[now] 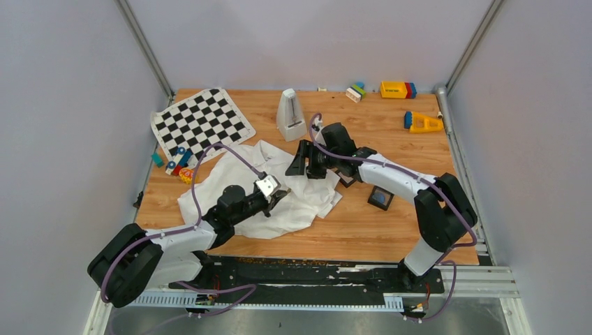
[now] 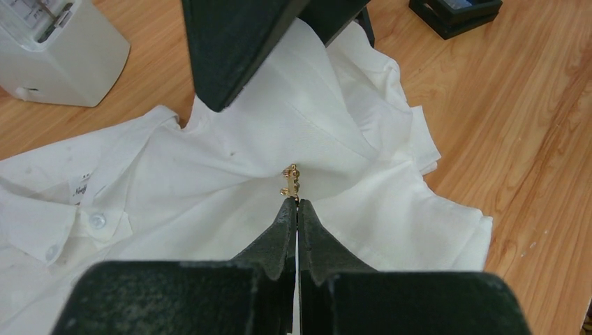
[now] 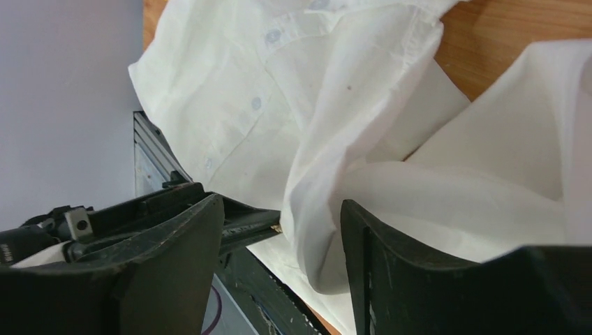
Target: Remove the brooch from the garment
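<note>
The garment (image 1: 307, 204) is a white buttoned shirt, crumpled on the wooden table. The brooch (image 2: 292, 180) is a tiny gold ornament pinned to a raised fold of the shirt (image 2: 209, 181). My left gripper (image 2: 298, 203) is shut, its tips pinching the brooch's lower end. In the top view the left gripper (image 1: 279, 196) lies over the shirt and the brooch shows as a small gold spot at its tips. My right gripper (image 1: 302, 162) is open at the shirt's far edge. In the right wrist view its jaws (image 3: 278, 204) stand wide apart with a fold of the shirt (image 3: 314, 139) between them.
A black-and-white chequered mat (image 1: 202, 122) lies at the back left, with small toy blocks (image 1: 178, 165) by it. A white wedge-shaped device (image 1: 291, 115) stands behind the shirt. A black square box (image 1: 380, 198) sits to the right. Yellow toys (image 1: 398, 89) lie at the back right.
</note>
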You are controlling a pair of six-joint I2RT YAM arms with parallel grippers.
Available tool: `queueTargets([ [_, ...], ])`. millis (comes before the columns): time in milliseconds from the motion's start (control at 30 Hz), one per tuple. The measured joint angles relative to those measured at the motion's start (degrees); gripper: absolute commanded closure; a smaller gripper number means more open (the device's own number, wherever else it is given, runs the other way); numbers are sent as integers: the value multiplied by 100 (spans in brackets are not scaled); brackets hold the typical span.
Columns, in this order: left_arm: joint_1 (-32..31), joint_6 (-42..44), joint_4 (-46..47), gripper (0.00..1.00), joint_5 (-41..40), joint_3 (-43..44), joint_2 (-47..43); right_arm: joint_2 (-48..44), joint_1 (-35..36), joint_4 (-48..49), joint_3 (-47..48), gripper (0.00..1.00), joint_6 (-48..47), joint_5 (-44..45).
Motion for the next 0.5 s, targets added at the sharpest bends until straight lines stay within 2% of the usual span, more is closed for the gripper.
queueTargets([
  [67,0,-2,-11,100,39,0,-28,-85,0,-24,-155,52,-83,39],
  [200,0,-2,20,100,343,0,-59,-216,0,-120,-313,88,-254,96],
  [267,0,-4,74,100,645,0,-59,-216,-4,-127,-313,99,-315,125],
  [500,-87,-20,671,100,1740,0,-57,81,-197,-166,-173,98,-343,61],
])
